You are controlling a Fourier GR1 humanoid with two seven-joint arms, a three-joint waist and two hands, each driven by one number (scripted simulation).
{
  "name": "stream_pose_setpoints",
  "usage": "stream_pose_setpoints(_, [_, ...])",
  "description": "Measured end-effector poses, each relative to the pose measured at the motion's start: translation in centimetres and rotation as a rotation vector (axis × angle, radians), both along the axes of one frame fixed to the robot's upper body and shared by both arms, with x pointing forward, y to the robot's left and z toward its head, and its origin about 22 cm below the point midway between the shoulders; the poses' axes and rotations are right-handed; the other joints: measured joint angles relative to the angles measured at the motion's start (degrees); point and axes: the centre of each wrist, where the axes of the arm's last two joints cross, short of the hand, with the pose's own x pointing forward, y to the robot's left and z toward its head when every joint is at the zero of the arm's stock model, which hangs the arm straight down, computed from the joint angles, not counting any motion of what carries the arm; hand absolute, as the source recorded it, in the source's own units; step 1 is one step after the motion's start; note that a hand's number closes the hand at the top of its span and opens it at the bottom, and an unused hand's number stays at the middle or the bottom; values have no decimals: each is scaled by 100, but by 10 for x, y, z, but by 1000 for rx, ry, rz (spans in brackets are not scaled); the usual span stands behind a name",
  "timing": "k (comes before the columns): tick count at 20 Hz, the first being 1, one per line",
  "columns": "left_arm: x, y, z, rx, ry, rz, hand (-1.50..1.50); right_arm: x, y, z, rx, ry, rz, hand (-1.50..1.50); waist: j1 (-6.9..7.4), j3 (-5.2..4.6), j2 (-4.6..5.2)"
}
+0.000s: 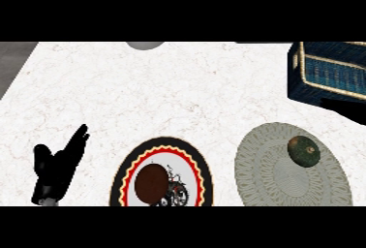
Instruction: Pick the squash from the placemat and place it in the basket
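White marbled counter (pixel 164 92) throughout. Dark blue basket (pixel 325 72) at far right corner. Round grey-green placemat (pixel 275 181) at near right, dark green squash (pixel 304 150) on its upper right part. Patterned plate (pixel 136 162) beside, brown lump (pixel 151 182) on it. Left hand (pixel 61 162) at left edge, fingers straight, spread, empty.

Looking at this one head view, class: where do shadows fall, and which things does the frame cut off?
In the head view, the black shape by the basket's near side is the right hand, not a shadow; the squash shades the placemat only faintly. The lower edge crops the placemat, the plate and the left hand's forearm; the right edge crops the basket. The right hand is partly in view at the right edge.
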Motion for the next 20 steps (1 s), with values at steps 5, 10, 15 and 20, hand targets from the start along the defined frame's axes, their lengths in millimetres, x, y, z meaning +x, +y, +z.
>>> stream_pose_setpoints(5, [0, 0, -1, -2, 2, 5, 0, 2, 2, -18, 4, -12, -5, -150, -4, 6, -4])
stream_pose_setpoints(10, [-1, -2, 0, 0, 0, 4, 0, 6, 4, -32, 21, -17, -2, -150, -1, 7, -7])
stream_pose_setpoints(15, [-1, -1, 1, 0, 2, 9, 0, 10, 16, -47, -1, -13, 9, -150, 8, 2, -4])
stream_pose_setpoints(20, [-1, -1, 0, -1, 4, 7, 0, 10, 21, -59, -66, 26, 4, -150, -10, 3, -7])
